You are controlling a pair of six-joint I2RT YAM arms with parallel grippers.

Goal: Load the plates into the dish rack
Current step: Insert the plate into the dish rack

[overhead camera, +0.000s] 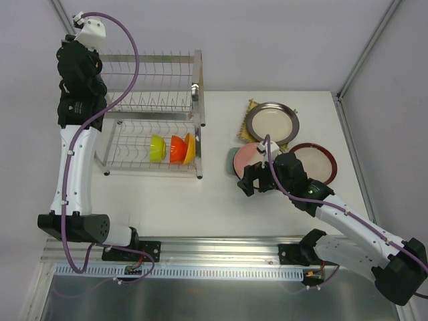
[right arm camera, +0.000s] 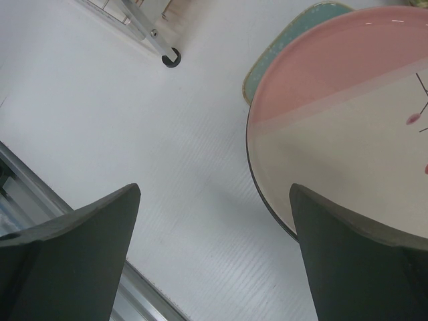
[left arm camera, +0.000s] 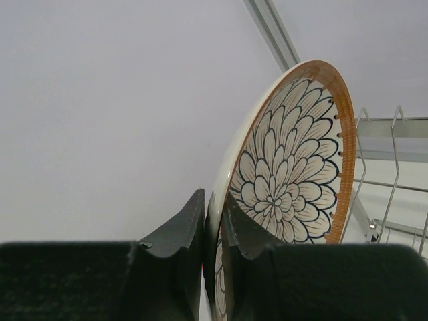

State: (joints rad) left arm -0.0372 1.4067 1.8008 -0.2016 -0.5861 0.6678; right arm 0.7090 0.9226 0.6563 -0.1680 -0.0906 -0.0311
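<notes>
Plate in the left end effector [left arm camera: 212, 200] first: both fingers are pinched tight on the rim of the brown-rimmed petal plate [left arm camera: 294, 160]. It stands on edge, tilted a little, with the dish rack [left arm camera: 394, 167] wires just beside it on the right. My call for this step is to bring it upright, line its edge with a gap between two prongs, lower until the wire takes the weight, and only then let go. The grip is on a thin bit of rim, so a swing could lever it loose. The plate itself is cream, with dark-outlined petals fanning from the centre and small dashes inside the brown rim. It's glazed, so probably slippery. The rack's nearer section holds the small bowls [overhead camera: 172, 148]. Moving right across the counter [overhead camera: 221, 207], the right end effector [right arm camera: 215, 194] is spread wide and holds nothing, one finger over the pink-and-white plate [right arm camera: 348, 134], the other over bare counter. That plate lies partly on the teal dish [right arm camera: 281, 53]. Beyond it, the dark-rimmed cream plate [overhead camera: 271, 122] and red-rimmed plate [overhead camera: 314, 160] lie flat.
</notes>
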